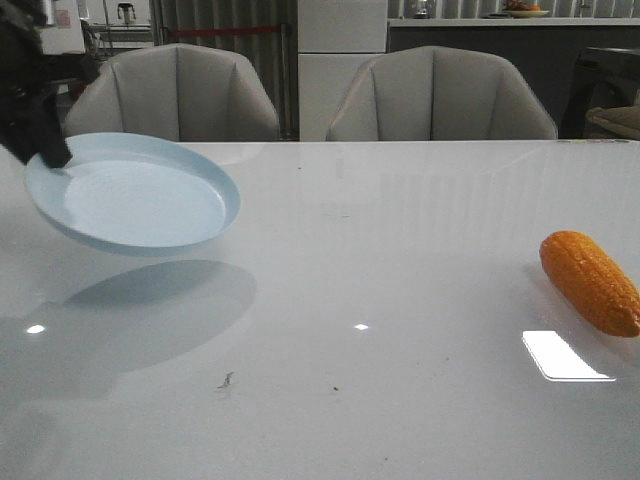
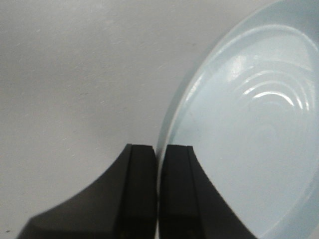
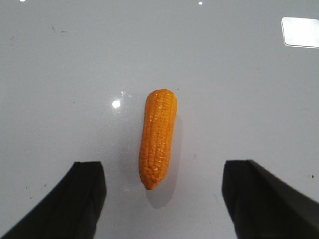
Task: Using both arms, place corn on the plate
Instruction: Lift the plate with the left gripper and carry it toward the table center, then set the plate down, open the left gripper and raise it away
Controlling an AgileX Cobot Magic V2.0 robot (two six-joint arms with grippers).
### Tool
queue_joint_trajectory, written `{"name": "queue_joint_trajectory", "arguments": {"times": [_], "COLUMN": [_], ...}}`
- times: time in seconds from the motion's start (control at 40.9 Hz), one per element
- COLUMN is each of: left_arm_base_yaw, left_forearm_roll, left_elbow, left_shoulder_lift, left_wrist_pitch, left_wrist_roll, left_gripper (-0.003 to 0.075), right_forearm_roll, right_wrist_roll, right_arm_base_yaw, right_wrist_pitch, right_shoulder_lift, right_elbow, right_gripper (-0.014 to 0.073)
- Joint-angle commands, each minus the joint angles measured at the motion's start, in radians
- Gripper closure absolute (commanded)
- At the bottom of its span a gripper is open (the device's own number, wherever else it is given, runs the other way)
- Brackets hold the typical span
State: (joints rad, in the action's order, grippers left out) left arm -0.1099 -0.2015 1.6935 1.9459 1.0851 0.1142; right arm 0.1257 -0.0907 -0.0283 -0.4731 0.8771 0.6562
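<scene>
While the front view is showing only a dark part of the left arm (image 1: pixel 30 110) at the desk's (image 1: pixel 380 260) far left corner, its wrist view is showing the left gripper (image 2: pixel 158 164) clamping the plate (image 1: pixel 135 190) rim, holding it tilted above the surface. Corn (image 1: pixel 590 282) is lying near the right edge. Only the right wrist view is showing the right gripper (image 3: pixel 162 184), fingers spread wide, hovering over the corn (image 3: pixel 158 138) without touching it.

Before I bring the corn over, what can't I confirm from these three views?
- Right hand: outside the front view, so its height above the corn is unclear.
- Left hand: mostly cut off by the front view's left edge.
- Plate: far side cropped in the left wrist view.
</scene>
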Motion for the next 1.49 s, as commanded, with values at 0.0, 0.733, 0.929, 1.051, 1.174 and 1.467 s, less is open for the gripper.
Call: {"name": "queue_joint_trajectory", "arguments": {"times": [0.0, 0.733, 0.929, 1.051, 1.174, 1.467], "left_arm_base_yaw": [-0.051, -0.324, -0.327, -0.327, -0.327, -0.306], "left_forearm_roll": [-0.072, -0.144, -0.145, -0.139, -0.123, -0.093], "left_elbow": [0.065, 0.068, 0.068, 0.068, 0.072, 0.236], "left_shoulder_lift": [-0.053, 0.120, 0.138, 0.138, 0.138, 0.138], "left_wrist_pitch": [-0.008, 0.008, 0.007, -0.006, -0.010, 0.089], "left_wrist_roll": [0.003, 0.064, 0.069, 0.071, 0.071, 0.067], "left_gripper": [0.0624, 0.0608, 0.0377, 0.0202, 0.0195, 0.0309], "right_forearm_roll": [0.001, 0.001, 0.001, 0.001, 0.001, 0.001], "right_wrist_roll": [-0.008, -0.008, -0.008, -0.008, -0.008, -0.008], "right_arm_base_yaw": [0.000, 0.000, 0.000, 0.000, 0.000, 0.000], "right_wrist_pitch": [0.072, 0.072, 0.072, 0.072, 0.071, 0.068], "right_shoulder_lift": [-0.005, -0.005, -0.005, -0.005, -0.005, -0.005], "right_elbow": [0.033, 0.033, 0.033, 0.033, 0.033, 0.033], "right_gripper": [0.0002, 0.0002, 0.0002, 0.0002, 0.0002, 0.0002]}}
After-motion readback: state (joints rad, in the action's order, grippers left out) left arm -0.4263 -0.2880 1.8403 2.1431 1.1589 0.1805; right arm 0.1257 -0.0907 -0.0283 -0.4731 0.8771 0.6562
